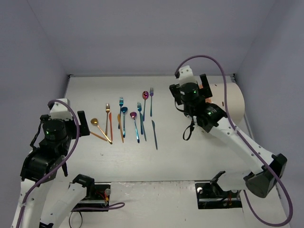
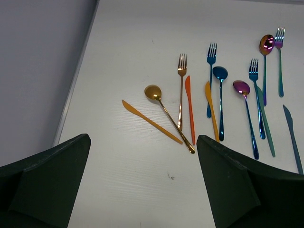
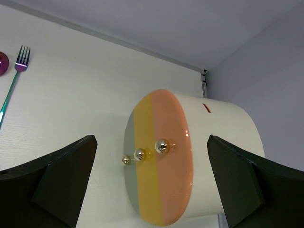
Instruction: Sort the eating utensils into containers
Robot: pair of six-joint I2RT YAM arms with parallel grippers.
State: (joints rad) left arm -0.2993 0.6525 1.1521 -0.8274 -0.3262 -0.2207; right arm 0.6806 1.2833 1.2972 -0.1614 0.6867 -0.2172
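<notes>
The forks, spoons and knives (image 1: pixel 124 118) are lying side by side on the white table (image 1: pixel 190 156), a little left of the middle, and nothing is touching them. The gold and orange ones are sitting on the left. A gold spoon (image 2: pixel 153 91) is lying slanted with a gold knife (image 2: pixel 151 121) just beside it, and a gold fork (image 2: pixel 182 66) and an orange knife (image 2: pixel 189 107) are lying straight next to them. The blue ones are lying in the middle, and a purple spoon (image 2: pixel 241 87) is resting among them. Another purple spoon (image 2: pixel 266 43) and a purple fork (image 2: pixel 279 38) are lying farthest back on the right. The left gripper (image 2: pixel 143 140) is hanging over the table near the gold pieces, with its two fingers standing wide apart and holding nothing. The white round cabinet (image 3: pixel 228 128) is lying on its side at the far right of the table, well apart from the row. Its round front is showing the drawers (image 3: pixel 156 190) as three stripes, each wearing a small gold knob (image 3: pixel 162 146), and all are looking shut. The right gripper (image 3: pixel 152 137) is facing that front from close by, and its fingers are spread wide and gripping nothing
</notes>
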